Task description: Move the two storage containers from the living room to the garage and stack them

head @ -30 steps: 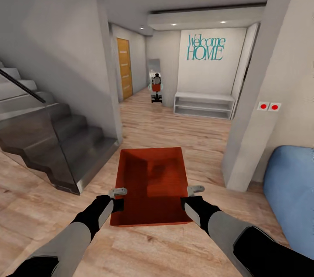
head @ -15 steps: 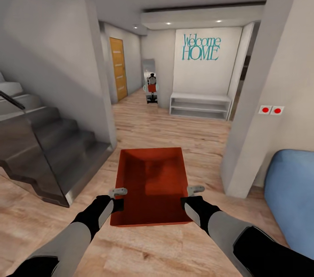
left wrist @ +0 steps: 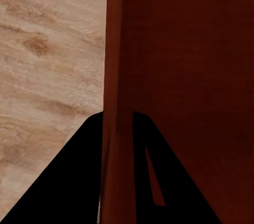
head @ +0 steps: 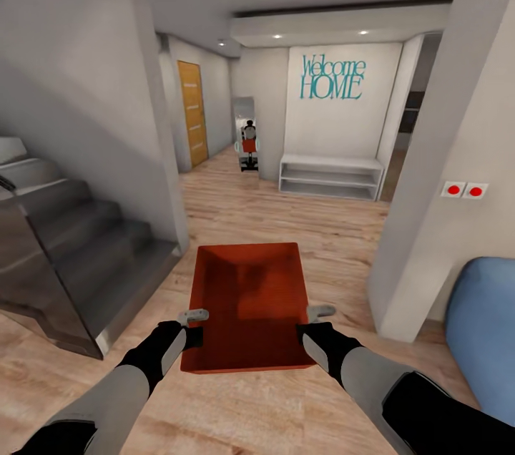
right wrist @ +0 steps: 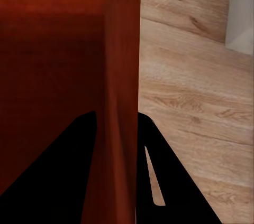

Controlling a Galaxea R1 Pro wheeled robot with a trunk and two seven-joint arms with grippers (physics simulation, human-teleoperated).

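An orange-red open-topped storage container (head: 248,301) is held level in front of me above the light wood-plank floor. My left gripper (head: 192,320) is shut on its left wall, and my right gripper (head: 315,317) is shut on its right wall. In the left wrist view the red wall (left wrist: 115,97) runs between the two black fingers (left wrist: 69,182). The right wrist view shows the same with the other wall (right wrist: 120,76) pinched between dark fingers (right wrist: 169,182). The container is empty inside.
A grey staircase with a glass side panel (head: 64,255) stands to the left. A white pillar (head: 429,176) and a blue sofa (head: 486,326) are on the right. Ahead, a hallway leads to a wooden door (head: 193,115), a white shelf bench (head: 330,176) and a mirror (head: 247,133).
The whole view has shifted as I roll forward: the staircase slid left and closer, the pillar and sofa moved right. Both grippers hold the container as before.
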